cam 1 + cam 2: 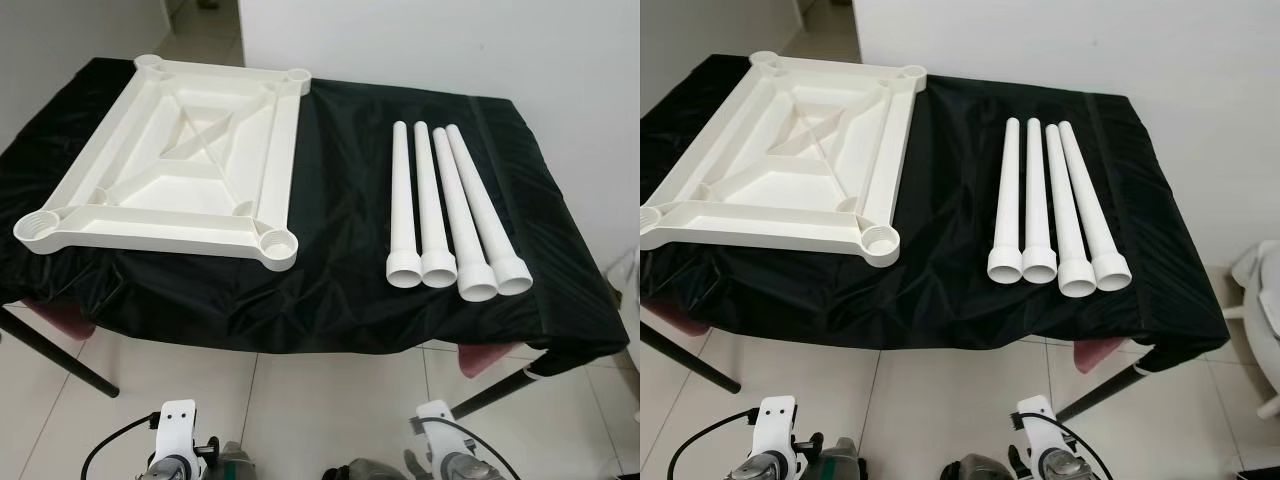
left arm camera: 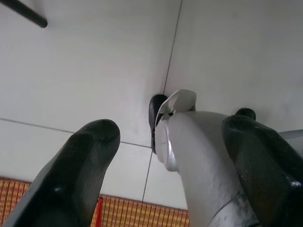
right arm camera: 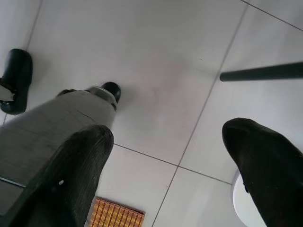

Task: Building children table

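Observation:
A white plastic tabletop (image 1: 170, 170) lies upside down on the left of a black-draped table (image 1: 340, 250), with round leg sockets at its corners. Several white tube legs (image 1: 450, 215) lie side by side on the right, wide ends toward me. Both arms hang low by my body, wrists at the lower edge of the eye views. In the left wrist view my left gripper (image 2: 180, 179) stands open over the tiled floor and my own leg. My right gripper (image 3: 180, 175) in the right wrist view is open too, nothing between its fingers.
Black table legs (image 1: 60, 355) slant out under the cloth on both sides. Pale floor tiles (image 1: 330, 400) lie between me and the table. A white wall (image 1: 450, 50) rises behind it. A white object (image 1: 1260, 300) stands at the right. A patterned mat (image 2: 132, 215) lies near my feet.

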Robot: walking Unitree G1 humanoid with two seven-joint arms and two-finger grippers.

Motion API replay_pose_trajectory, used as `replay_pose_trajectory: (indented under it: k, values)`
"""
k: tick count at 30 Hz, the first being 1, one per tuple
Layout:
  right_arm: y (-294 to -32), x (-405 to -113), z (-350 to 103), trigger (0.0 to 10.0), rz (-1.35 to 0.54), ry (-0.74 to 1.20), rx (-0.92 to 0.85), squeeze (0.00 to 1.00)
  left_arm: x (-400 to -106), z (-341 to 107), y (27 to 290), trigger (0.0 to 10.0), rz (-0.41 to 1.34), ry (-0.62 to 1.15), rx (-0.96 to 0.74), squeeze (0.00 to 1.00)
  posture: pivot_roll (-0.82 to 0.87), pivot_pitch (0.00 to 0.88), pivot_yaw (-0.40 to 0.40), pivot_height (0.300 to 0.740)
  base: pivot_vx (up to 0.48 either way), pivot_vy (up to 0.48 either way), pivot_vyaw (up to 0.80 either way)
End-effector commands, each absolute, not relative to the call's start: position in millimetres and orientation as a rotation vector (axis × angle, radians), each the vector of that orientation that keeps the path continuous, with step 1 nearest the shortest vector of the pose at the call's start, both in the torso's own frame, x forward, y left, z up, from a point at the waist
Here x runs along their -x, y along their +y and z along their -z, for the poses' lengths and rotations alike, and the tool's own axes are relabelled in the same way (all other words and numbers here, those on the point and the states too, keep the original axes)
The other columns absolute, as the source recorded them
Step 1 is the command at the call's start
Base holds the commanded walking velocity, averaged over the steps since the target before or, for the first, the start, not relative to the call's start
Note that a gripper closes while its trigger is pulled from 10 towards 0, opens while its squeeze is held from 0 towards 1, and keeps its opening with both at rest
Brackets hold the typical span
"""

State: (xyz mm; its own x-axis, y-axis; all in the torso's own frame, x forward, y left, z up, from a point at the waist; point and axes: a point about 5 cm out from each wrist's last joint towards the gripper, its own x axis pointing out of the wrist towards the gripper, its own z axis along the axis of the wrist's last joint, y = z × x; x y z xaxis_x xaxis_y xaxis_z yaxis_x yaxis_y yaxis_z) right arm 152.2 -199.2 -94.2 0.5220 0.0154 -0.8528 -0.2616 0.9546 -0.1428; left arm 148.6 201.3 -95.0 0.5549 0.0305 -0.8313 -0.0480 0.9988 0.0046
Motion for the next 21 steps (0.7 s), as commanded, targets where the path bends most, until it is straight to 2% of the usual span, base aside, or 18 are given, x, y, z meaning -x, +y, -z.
replay_pose_trajectory:
  k: [1, 11, 14, 18, 21]
  values:
    - [-198, -150, 96, 10.0, -0.178, 1.024, 0.274, 0.0, -137, 99, 202, 10.0, -0.055, 1.025, 0.013, 0.0, 0.08, 0.0, -0.038, 0.74, 0.0, 0.0, 0.0]
    - [-201, -154, 93, 10.0, -0.173, 0.998, 0.27, 0.0, -139, 99, 201, 10.0, -0.05, 1.003, 0.007, 0.0, 0.08, 0.0, -0.04, 0.74, 0.0, 0.0, 0.0]
    - [-198, -181, 80, 10.0, -0.18, 0.878, 0.235, 0.0, -143, 96, 199, 10.0, -0.022, 0.945, 0.037, 0.0, 0.07, 0.0, -0.036, 0.74, 0.0, 0.0, 0.0]
    - [-194, -203, 67, 10.0, -0.209, 0.765, 0.22, 0.0, -147, 93, 196, 10.0, 0.021, 0.903, 0.049, 0.0, 0.07, 0.0, -0.037, 0.74, 0.0, 0.0, 0.0]
    - [-193, -207, 64, 10.0, -0.22, 0.739, 0.216, 0.0, -148, 93, 196, 10.0, 0.031, 0.896, 0.049, 0.0, 0.07, 0.0, -0.036, 0.74, 0.0, 0.0, 0.0]
